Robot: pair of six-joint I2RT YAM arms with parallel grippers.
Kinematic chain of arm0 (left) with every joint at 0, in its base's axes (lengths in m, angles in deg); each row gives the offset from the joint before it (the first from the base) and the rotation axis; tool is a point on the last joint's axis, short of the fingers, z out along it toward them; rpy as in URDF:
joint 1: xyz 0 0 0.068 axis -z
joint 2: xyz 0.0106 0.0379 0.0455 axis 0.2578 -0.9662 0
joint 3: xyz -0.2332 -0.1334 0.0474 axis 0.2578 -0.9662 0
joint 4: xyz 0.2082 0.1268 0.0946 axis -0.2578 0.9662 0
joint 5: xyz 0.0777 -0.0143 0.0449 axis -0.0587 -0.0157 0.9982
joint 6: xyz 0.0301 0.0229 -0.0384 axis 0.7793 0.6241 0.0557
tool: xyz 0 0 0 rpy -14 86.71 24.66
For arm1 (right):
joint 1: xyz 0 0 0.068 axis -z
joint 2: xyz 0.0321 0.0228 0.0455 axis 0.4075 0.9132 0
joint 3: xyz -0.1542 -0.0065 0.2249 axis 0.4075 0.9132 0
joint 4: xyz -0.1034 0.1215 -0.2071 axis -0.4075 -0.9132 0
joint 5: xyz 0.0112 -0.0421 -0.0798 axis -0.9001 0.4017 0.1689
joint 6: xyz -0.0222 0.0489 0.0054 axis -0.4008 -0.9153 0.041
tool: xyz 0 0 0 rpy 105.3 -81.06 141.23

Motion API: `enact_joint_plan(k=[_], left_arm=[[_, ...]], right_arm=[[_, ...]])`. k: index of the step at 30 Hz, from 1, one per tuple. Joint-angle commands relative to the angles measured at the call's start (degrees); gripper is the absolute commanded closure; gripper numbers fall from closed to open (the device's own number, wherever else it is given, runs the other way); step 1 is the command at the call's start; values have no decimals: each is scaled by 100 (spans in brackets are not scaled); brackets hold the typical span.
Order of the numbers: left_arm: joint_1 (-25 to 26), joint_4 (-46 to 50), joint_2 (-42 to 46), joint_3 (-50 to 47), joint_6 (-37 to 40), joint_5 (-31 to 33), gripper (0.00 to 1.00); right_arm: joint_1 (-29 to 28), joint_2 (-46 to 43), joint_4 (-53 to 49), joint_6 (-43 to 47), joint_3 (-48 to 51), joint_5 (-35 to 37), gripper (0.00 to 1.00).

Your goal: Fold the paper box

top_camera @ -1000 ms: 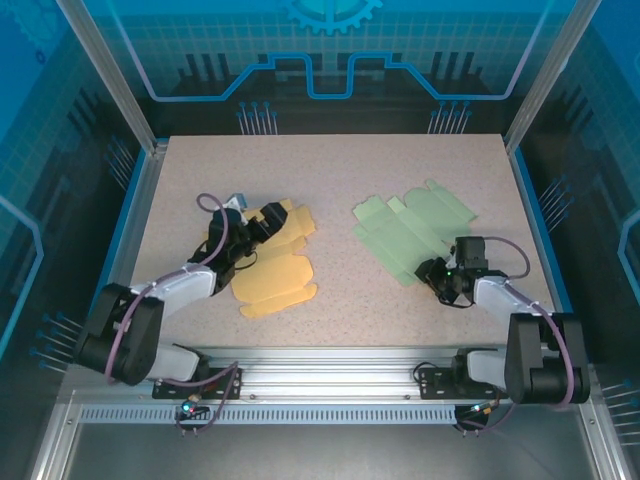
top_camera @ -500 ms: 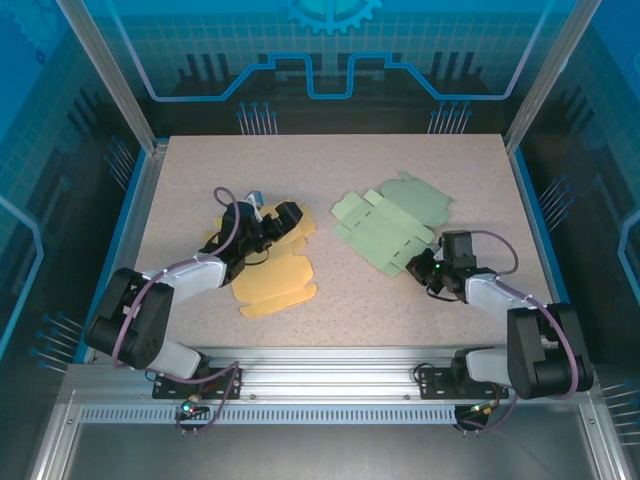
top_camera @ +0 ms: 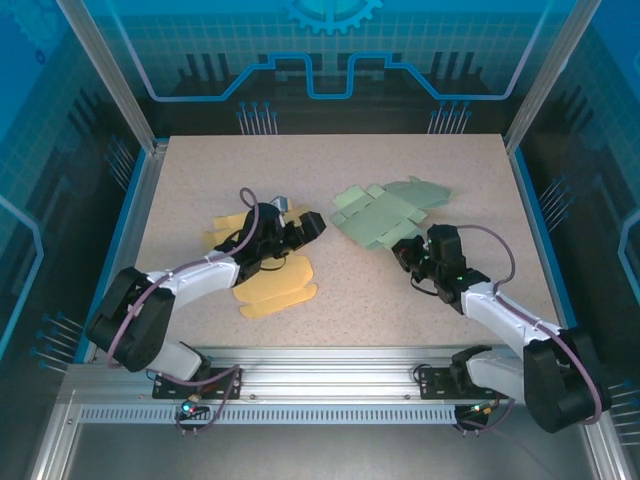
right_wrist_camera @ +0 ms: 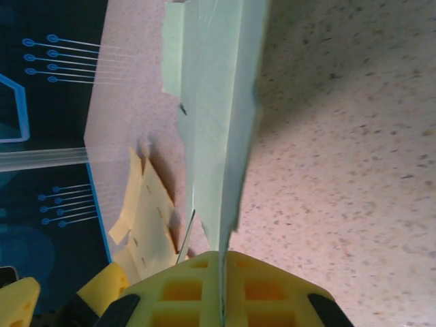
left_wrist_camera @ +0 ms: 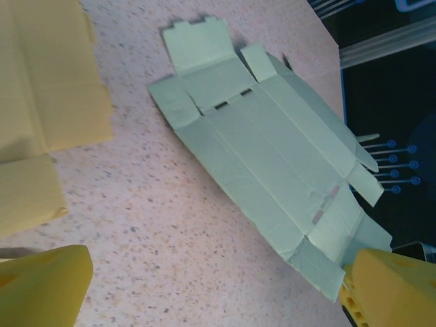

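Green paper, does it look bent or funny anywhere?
It is not damaged, but one end is raised. The right gripper is shut on the near corner of the green paper, so that end seems to tilt up off the table instead of lying flat. No tears show. The yellow paper lies flat.

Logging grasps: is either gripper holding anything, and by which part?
The right gripper pinches the green box blank by its near edge. The left gripper is open, holding nothing.
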Motion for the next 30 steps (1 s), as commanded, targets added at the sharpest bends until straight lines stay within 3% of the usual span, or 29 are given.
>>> enact_joint_plan(k=[1,17,21,30], left_arm=[[152,-335,-293,177,-304,-257,1],[327,-1229,-1831,860,-1812,-1034,10],[333,-1769,-2234,940,-2260,-1193,16],[340,-1800,-2589,1265,-2323,-1196,30]], right_arm=[[-228,-72,317,-348,-176,442,100],[-649,278,434,-328,-396,580,100],[-682,433,479,-314,-439,501,100],[-727,576,497,-337,-383,437,100]])
